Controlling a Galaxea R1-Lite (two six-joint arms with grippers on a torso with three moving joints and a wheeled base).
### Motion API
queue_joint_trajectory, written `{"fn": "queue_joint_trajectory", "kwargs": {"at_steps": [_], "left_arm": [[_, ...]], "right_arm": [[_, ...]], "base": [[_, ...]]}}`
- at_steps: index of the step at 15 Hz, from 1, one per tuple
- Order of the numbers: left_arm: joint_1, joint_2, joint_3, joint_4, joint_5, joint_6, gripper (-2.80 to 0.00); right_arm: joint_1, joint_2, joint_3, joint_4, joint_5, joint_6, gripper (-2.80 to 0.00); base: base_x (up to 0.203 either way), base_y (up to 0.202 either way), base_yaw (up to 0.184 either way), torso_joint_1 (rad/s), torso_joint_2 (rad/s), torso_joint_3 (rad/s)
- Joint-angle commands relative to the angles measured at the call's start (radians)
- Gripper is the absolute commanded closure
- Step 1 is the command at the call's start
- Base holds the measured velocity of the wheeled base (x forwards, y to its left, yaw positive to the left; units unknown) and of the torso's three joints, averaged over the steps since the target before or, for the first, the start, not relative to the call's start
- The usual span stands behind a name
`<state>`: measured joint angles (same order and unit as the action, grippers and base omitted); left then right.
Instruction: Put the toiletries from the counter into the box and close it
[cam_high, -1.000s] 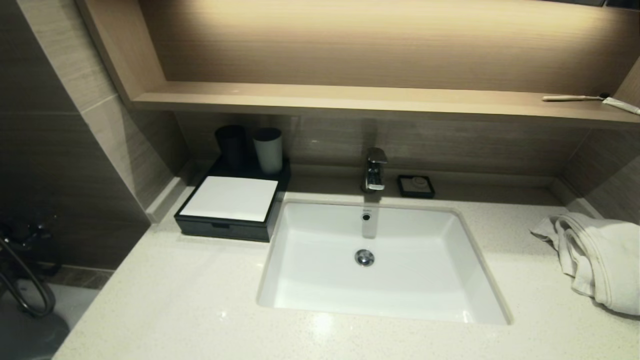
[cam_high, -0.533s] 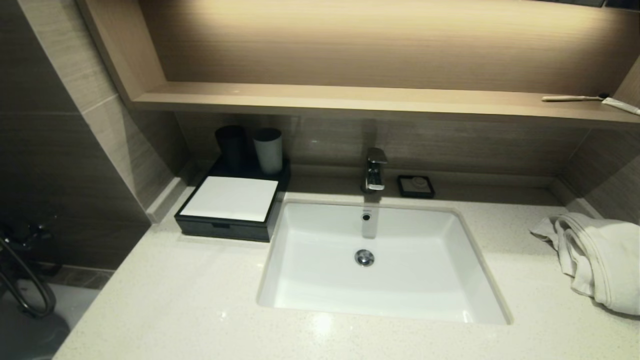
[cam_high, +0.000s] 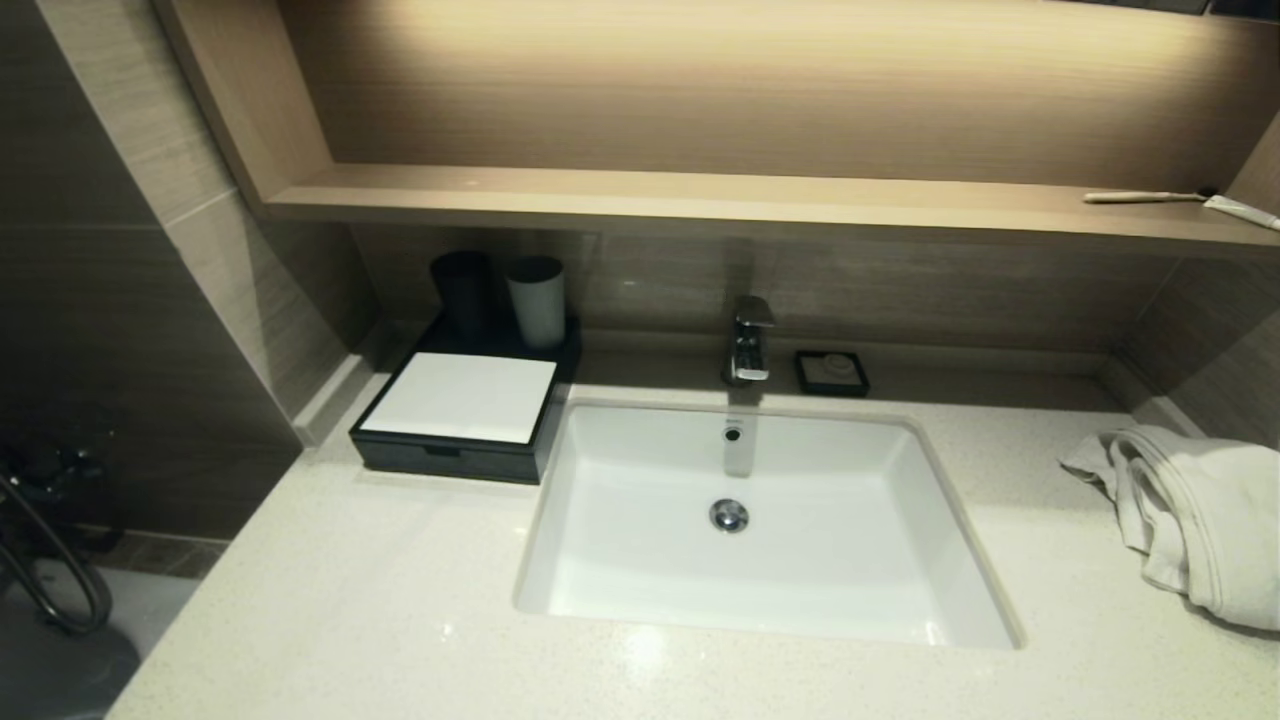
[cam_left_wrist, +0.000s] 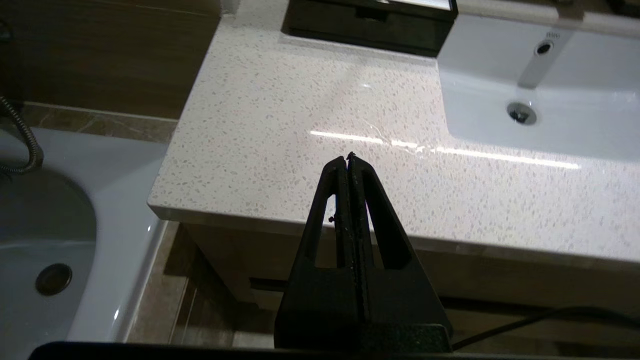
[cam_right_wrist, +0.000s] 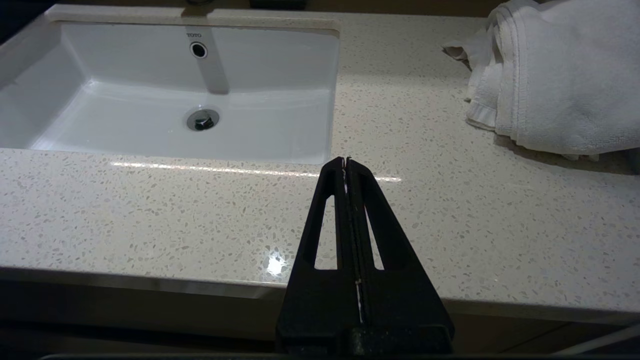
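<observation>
A black box with a white lid (cam_high: 458, 398) sits shut on the counter at the sink's left; its dark front edge shows in the left wrist view (cam_left_wrist: 367, 25). A toothbrush (cam_high: 1145, 196) and a toothpaste tube (cam_high: 1243, 210) lie on the wooden shelf at the far right. No loose toiletries lie on the counter itself. My left gripper (cam_left_wrist: 347, 159) is shut and empty above the counter's front edge, left of the sink. My right gripper (cam_right_wrist: 345, 161) is shut and empty above the counter's front edge, right of the sink. Neither gripper shows in the head view.
A white sink (cam_high: 760, 520) with a chrome tap (cam_high: 750, 340) fills the middle. A black cup (cam_high: 462, 290) and a pale cup (cam_high: 536, 298) stand behind the box. A soap dish (cam_high: 831, 371) sits by the tap. A white towel (cam_high: 1195, 515) lies at the right.
</observation>
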<state>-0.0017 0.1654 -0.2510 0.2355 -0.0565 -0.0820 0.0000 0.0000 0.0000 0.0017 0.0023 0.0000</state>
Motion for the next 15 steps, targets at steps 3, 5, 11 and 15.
{"fn": "queue_joint_trajectory", "kwargs": {"at_steps": [3, 5, 11, 15], "left_arm": [[-0.003, -0.100, 0.138, -0.103, -0.047, 0.101, 0.00], [-0.003, -0.101, 0.204, -0.235, -0.047, 0.107, 0.00], [-0.001, -0.138, 0.251, -0.279, 0.041, 0.113, 0.00], [-0.001, -0.167, 0.251, -0.232, 0.044, 0.122, 0.00]], "right_arm": [[0.000, 0.000, 0.000, 0.000, 0.001, 0.000, 0.00], [0.000, 0.000, 0.000, 0.000, 0.001, 0.000, 0.00], [0.000, 0.000, 0.000, 0.000, 0.001, 0.000, 0.00], [0.000, 0.000, 0.000, 0.000, 0.001, 0.000, 0.00]], "base": [[0.000, 0.000, 0.000, 0.000, 0.00, 0.000], [0.000, 0.000, 0.000, 0.000, 0.00, 0.000], [0.000, 0.000, 0.000, 0.000, 0.00, 0.000], [0.000, 0.000, 0.000, 0.000, 0.00, 0.000]]}}
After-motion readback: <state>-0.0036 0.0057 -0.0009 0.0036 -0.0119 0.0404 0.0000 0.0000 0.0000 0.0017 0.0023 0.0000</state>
